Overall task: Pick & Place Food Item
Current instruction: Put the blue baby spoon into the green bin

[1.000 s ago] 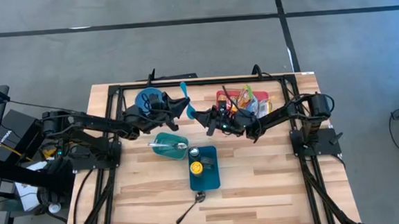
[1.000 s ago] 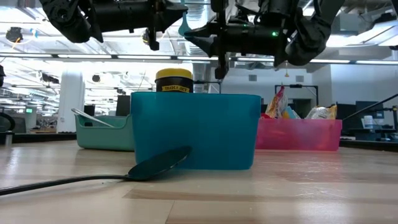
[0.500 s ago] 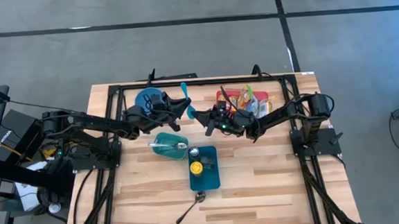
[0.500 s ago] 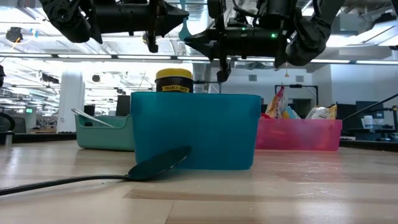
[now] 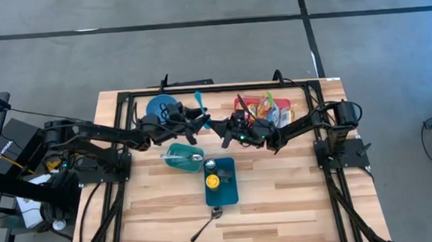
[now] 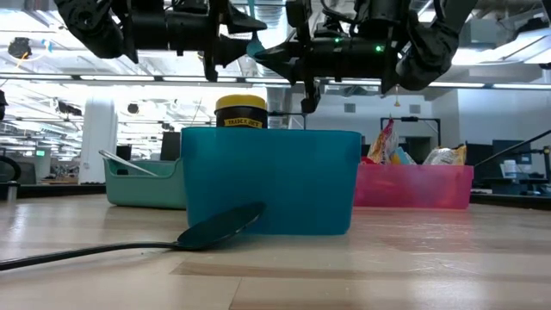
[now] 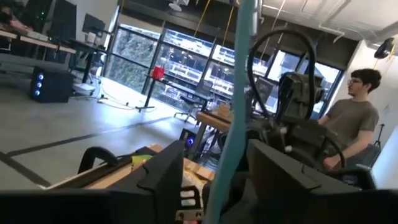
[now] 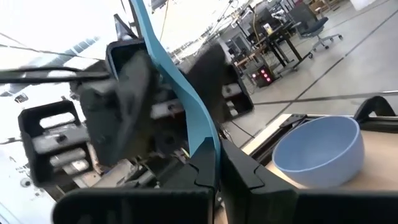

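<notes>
A thin light-blue utensil (image 5: 201, 108) is held in the air over the table's far middle, where my two grippers meet tip to tip. My right gripper (image 5: 215, 126) comes from the table's right and is shut on the utensil (image 8: 177, 81). My left gripper (image 5: 194, 123) comes from the left and is open. Its two fingers (image 7: 165, 177) stand on either side of the utensil (image 7: 239, 93). The food packets (image 5: 262, 107) lie in a pink bin (image 6: 413, 185) at the far right, and no gripper touches them. My right gripper pinches the utensil's lower end (image 8: 208, 146) between its two fingers. The fingers lie about level and reach in from the table's right. The utensil rises from them and leans toward the far edge, clear of the table. My left gripper: I cannot tell whether a finger still touches the utensil.
A blue bowl (image 5: 161, 108) stands at the far left under my left arm. A green bin (image 5: 182, 157) holds a spoon. A blue bin (image 5: 221, 182) in the middle holds two jars (image 6: 241, 110). A black spoon (image 5: 207, 223) lies near the front edge.
My left gripper has opened and let go of the utensil, tipping slightly and moving down a little. My right gripper has stayed shut on the utensil's lower end, and the utensil remains up in the air.
</notes>
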`<state>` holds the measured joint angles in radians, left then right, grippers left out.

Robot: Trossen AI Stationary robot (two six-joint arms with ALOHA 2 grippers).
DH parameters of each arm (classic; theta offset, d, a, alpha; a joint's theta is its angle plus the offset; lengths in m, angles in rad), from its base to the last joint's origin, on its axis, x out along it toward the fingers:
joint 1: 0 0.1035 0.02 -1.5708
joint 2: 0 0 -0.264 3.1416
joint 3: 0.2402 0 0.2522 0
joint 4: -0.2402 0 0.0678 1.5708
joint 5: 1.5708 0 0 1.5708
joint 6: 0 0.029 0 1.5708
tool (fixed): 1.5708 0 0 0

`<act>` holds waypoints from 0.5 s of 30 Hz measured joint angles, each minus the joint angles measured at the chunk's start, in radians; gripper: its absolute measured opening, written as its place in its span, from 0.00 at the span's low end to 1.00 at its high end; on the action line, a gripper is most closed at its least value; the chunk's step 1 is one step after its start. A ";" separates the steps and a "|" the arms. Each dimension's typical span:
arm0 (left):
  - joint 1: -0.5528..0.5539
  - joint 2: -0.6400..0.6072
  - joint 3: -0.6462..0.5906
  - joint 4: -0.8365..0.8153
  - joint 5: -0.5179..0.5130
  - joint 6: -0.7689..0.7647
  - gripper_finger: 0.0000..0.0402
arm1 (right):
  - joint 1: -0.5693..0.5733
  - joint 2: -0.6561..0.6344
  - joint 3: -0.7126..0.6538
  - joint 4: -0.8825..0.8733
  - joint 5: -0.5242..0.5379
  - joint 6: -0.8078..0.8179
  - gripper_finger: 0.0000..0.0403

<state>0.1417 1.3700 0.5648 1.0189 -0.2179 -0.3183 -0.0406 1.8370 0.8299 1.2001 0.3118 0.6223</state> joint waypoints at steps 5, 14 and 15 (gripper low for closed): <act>0.000 -0.055 0.000 -0.071 0.009 0.000 0.46 | -0.003 0.000 0.000 -0.030 0.003 -0.008 0.00; 0.000 -0.199 0.000 -0.305 0.009 0.000 0.44 | -0.028 -0.064 0.000 -0.184 0.003 -0.055 0.00; 0.000 -0.216 0.000 -0.331 0.009 0.000 0.44 | -0.030 -0.075 0.000 -0.207 0.003 -0.057 0.00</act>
<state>0.1417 1.1542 0.5648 0.6875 -0.2087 -0.3183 -0.0711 1.7617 0.8303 0.9929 0.3149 0.5651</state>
